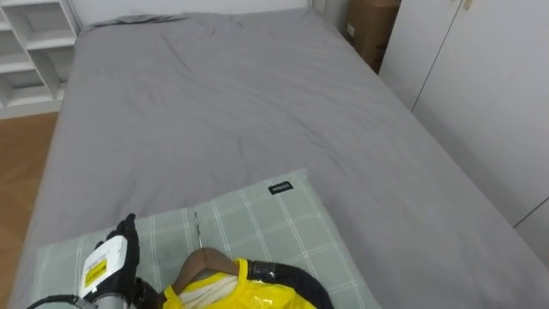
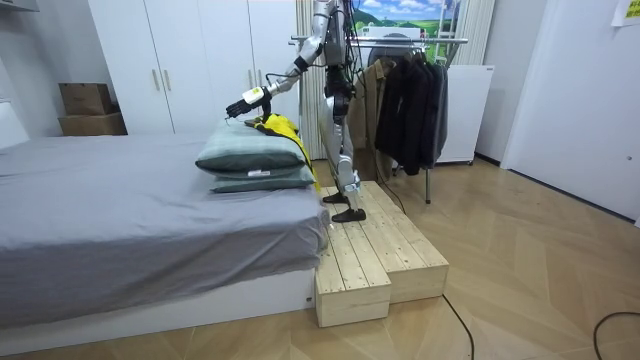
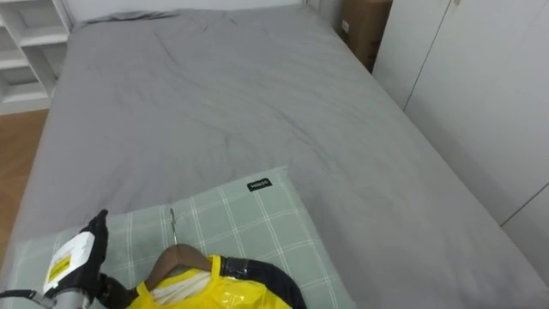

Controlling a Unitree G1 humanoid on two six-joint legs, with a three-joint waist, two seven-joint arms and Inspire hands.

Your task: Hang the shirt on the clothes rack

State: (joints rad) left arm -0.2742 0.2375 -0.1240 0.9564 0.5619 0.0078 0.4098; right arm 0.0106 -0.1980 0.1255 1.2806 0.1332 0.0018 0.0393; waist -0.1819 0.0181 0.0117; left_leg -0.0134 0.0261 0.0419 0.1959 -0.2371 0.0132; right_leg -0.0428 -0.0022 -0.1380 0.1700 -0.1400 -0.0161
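Room view: yellow garment (image 2: 281, 127), pillows (image 2: 250, 157), grey bed (image 2: 120, 212)

The left hand (image 1: 116, 257), at seven o'clock in the eye views, is black, and its back carries a white tag with a yellow label. In the room view, the robot's torso and limbs are silver-grey, with darker joints and black feet. A dark cable trails across the floor towards five o'clock.

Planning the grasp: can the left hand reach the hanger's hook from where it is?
Probably yes. The left hand hangs over the pillow right beside the hanger, and the hook lies bare on the pillow with nothing between them. The yellow jacket covers only the hanger's lower part.
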